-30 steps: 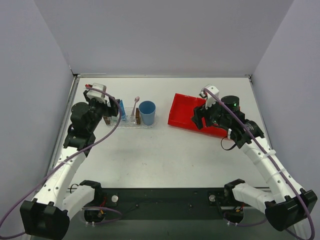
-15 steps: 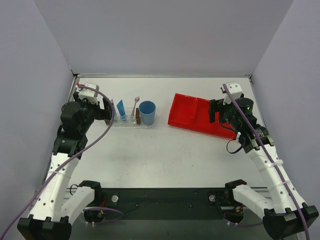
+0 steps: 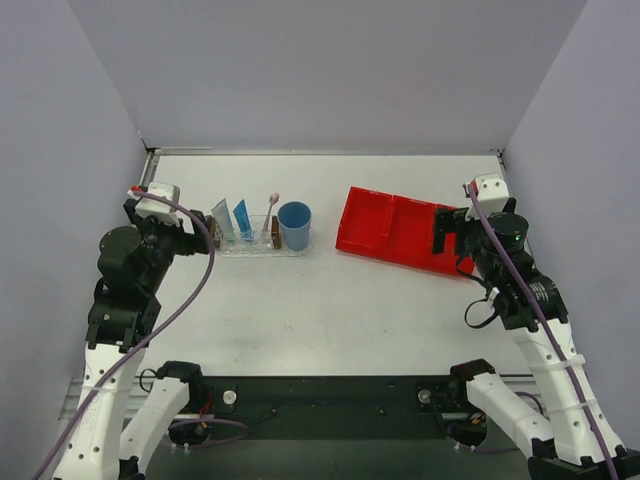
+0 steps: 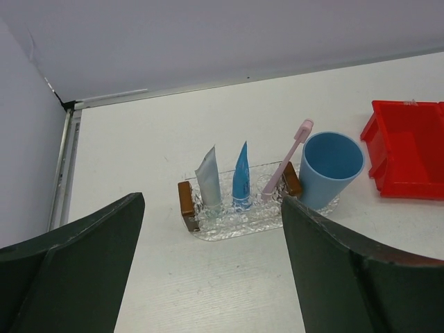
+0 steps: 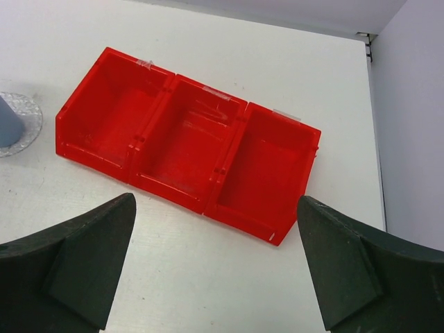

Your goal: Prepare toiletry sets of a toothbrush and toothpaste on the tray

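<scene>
The transparent bumpy tray (image 3: 258, 247) lies at the back left, with brown blocks at its ends. In it stand a white-grey toothpaste tube (image 3: 224, 222), a blue toothpaste tube (image 3: 243, 219) and a pinkish toothbrush (image 3: 271, 212) that leans right. The left wrist view shows the tray (image 4: 229, 223), the white-grey tube (image 4: 209, 182), the blue tube (image 4: 241, 182) and the toothbrush (image 4: 288, 158). My left gripper (image 3: 203, 233) (image 4: 213, 202) is open and empty, just left of the tray. My right gripper (image 3: 449, 236) (image 5: 215, 201) is open and empty, at the red bin's right end.
A round blue cup (image 3: 294, 226) (image 4: 331, 168) stands at the tray's right end. A red bin (image 3: 395, 230) (image 5: 187, 159) with three empty compartments lies at the back right. Grey walls close in the table on the left, back and right.
My left gripper has drawn back left from the tray, uncovering the white-grey tube standing beside the blue one. My right gripper has moved right, to the red bin's right end.
</scene>
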Controlling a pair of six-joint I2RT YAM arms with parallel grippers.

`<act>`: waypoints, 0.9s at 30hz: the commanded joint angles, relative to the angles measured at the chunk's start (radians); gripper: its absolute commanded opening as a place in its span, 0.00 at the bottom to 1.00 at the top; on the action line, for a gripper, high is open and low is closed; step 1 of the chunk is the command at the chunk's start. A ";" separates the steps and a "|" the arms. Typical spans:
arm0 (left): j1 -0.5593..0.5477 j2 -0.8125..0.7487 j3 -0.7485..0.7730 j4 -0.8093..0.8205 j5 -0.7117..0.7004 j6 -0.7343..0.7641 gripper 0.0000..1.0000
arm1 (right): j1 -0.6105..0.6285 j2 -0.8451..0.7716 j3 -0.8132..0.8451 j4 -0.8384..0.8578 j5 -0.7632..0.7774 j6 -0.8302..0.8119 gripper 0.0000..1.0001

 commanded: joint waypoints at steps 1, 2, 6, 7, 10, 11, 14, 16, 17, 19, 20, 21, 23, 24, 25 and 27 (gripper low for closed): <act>0.004 0.034 0.024 -0.023 -0.033 0.014 0.91 | -0.005 -0.010 -0.048 0.039 0.020 -0.009 0.94; 0.004 0.037 0.018 -0.014 -0.034 0.013 0.91 | -0.003 -0.009 -0.054 0.044 0.025 -0.009 0.94; 0.006 0.038 -0.030 0.070 -0.019 0.003 0.91 | -0.003 -0.009 -0.068 0.053 0.060 -0.012 0.93; 0.006 0.035 -0.039 0.082 -0.018 0.002 0.91 | -0.005 -0.016 -0.074 0.059 0.062 -0.013 0.93; 0.006 0.029 -0.074 0.124 -0.016 0.000 0.91 | -0.003 -0.027 -0.106 0.084 0.058 -0.024 0.93; 0.004 0.029 -0.082 0.129 -0.018 -0.003 0.91 | -0.003 -0.030 -0.109 0.085 0.065 -0.025 0.93; 0.004 0.044 -0.073 0.123 -0.018 -0.012 0.91 | -0.003 -0.038 -0.119 0.085 0.068 -0.027 0.93; 0.004 0.054 -0.063 0.113 -0.016 -0.015 0.91 | -0.003 -0.044 -0.123 0.085 0.068 -0.028 0.93; 0.006 0.055 -0.063 0.115 -0.016 -0.015 0.91 | -0.003 -0.047 -0.125 0.087 0.069 -0.030 0.93; 0.004 0.058 -0.069 0.115 -0.016 -0.015 0.91 | -0.003 -0.053 -0.128 0.090 0.074 -0.032 0.93; 0.004 0.060 -0.074 0.121 -0.016 -0.015 0.91 | -0.003 -0.056 -0.131 0.093 0.077 -0.033 0.93; 0.004 0.058 -0.080 0.127 -0.016 -0.015 0.91 | -0.003 -0.059 -0.134 0.093 0.080 -0.035 0.93; 0.007 0.058 -0.094 0.133 -0.018 -0.042 0.91 | -0.003 -0.068 -0.140 0.094 0.086 -0.036 0.91; 0.007 0.060 -0.099 0.133 -0.016 -0.044 0.91 | -0.003 -0.071 -0.142 0.096 0.091 -0.038 0.91; 0.006 0.060 -0.102 0.133 -0.018 -0.046 0.91 | -0.005 -0.075 -0.142 0.096 0.095 -0.036 0.90; 0.006 0.060 -0.102 0.133 -0.016 -0.047 0.91 | -0.006 -0.076 -0.142 0.096 0.095 -0.038 0.90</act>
